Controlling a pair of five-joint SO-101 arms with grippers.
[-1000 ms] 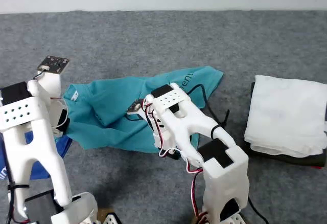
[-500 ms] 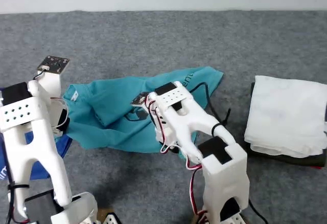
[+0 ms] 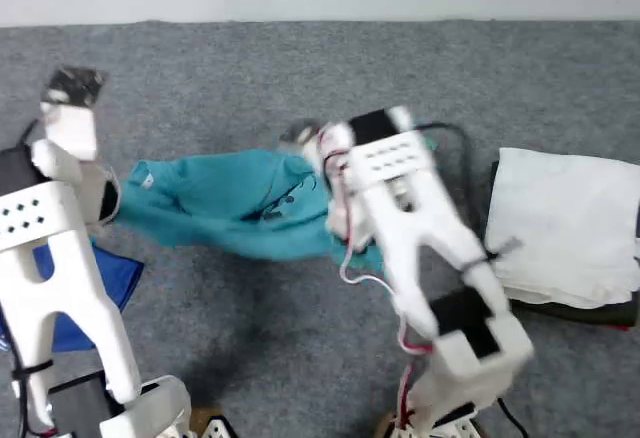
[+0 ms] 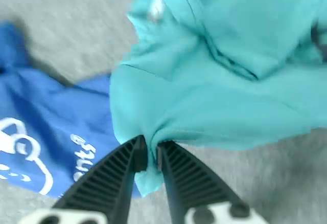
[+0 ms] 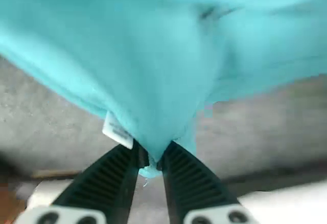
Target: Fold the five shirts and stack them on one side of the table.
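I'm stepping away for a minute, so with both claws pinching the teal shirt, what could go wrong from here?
The right claw pinches just a small bunch of the teal shirt near its edge, so the cloth may slip out.
The left claw grips close to the blue shirt and might snag it too.
The right arm stands near the white folded shirt and could knock that stack.

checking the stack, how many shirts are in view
4: teal shirt mid-table, held by left gripper and right gripper; blue shirt beside the left arm; folded white shirt atop a dark shirt at the right. A fifth may be hidden.
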